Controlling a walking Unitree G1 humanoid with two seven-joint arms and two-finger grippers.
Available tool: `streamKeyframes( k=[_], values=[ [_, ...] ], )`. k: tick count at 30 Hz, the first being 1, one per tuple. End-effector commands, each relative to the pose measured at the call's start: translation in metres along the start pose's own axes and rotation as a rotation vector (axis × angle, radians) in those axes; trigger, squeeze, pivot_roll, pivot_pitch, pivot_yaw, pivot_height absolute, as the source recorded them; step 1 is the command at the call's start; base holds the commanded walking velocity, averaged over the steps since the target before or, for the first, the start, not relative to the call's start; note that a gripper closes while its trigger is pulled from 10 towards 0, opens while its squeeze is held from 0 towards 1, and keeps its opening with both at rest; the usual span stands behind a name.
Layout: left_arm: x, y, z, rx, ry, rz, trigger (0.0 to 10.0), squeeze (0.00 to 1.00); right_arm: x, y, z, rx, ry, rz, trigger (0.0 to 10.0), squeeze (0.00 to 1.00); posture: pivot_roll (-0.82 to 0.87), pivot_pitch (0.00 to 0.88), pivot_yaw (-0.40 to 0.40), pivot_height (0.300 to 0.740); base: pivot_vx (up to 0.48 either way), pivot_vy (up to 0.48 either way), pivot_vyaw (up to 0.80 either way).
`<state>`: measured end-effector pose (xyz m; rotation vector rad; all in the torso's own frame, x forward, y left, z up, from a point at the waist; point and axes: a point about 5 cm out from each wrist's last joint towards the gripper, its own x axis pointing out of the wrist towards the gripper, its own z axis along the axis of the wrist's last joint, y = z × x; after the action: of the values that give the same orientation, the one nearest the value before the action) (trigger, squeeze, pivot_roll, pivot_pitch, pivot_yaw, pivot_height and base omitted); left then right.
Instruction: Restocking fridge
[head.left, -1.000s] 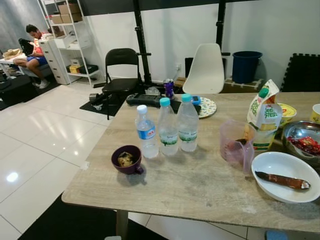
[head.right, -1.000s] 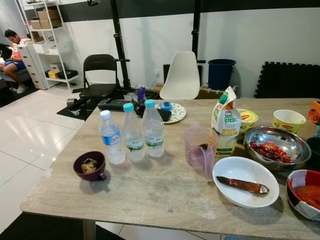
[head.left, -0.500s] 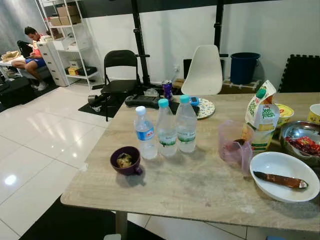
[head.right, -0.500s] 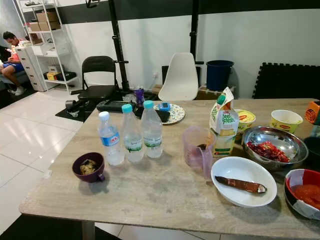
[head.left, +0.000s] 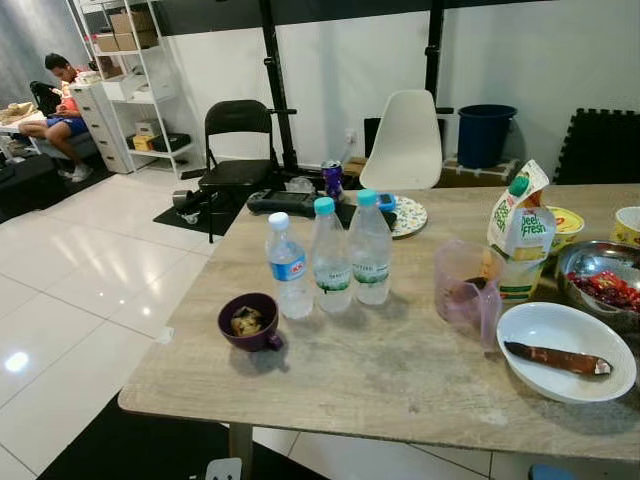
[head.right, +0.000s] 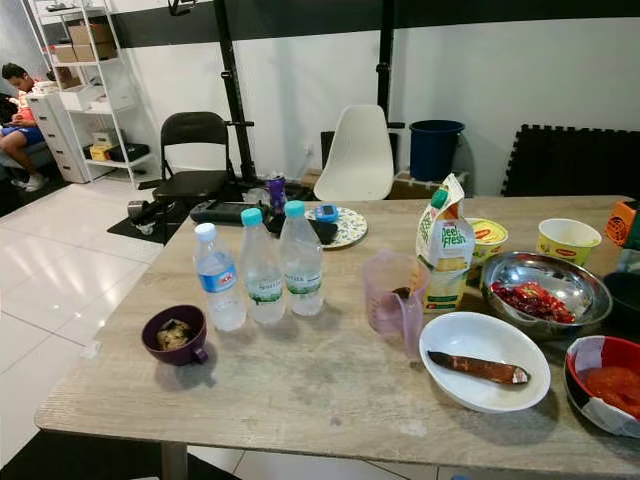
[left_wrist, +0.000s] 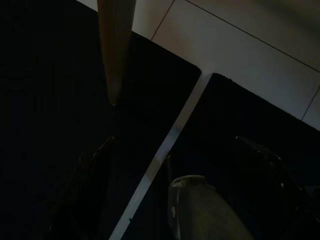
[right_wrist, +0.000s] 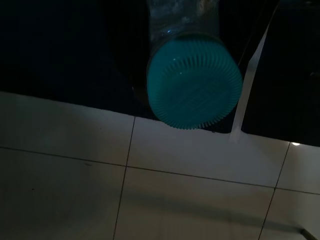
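Three clear water bottles (head.left: 330, 255) with teal and white caps stand together on the wooden table (head.left: 380, 370), towards its left side. A juice carton (head.left: 518, 232) stands further right. In the right wrist view, my right gripper (right_wrist: 190, 20) hangs low and is shut on another water bottle (right_wrist: 192, 80), its teal cap pointing at the tiled floor. My left gripper (left_wrist: 175, 142) hangs open in the shade beside a table leg (left_wrist: 114, 50), with nothing between its fingers.
On the table: a purple cup (head.left: 250, 321), a pink jug (head.left: 465, 290), a white dish with a sausage (head.right: 485, 360), a steel bowl (head.right: 545, 290), a red bowl (head.right: 605, 385). Chairs (head.left: 405, 140) stand behind. A person (head.left: 60, 95) sits far left.
The whole picture has shifted slightly, so the camera has moved. Nothing on the table has changed place.
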<state>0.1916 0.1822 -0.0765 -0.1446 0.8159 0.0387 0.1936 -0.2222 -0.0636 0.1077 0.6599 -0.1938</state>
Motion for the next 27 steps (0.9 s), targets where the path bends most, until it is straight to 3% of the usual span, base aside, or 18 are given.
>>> streamKeyframes(
  k=[1,27],
  values=[
    [-0.0015,-0.0004,-0.0064,-0.002,0.022,-0.002,10.0,0.0,-0.0017,0.001,-0.0071,0.0,0.036,0.005,10.0,0.0,-0.03,0.051,0.055,0.74,-0.322,0.0,0.0],
    [-0.0025,-0.0061,-0.0128,0.009,0.04,-0.029,10.0,0.0,-0.0043,-0.0032,-0.0079,-0.059,0.02,0.018,10.0,0.0,-0.05,0.049,0.048,0.74,-0.325,0.0,0.0]
  ],
)
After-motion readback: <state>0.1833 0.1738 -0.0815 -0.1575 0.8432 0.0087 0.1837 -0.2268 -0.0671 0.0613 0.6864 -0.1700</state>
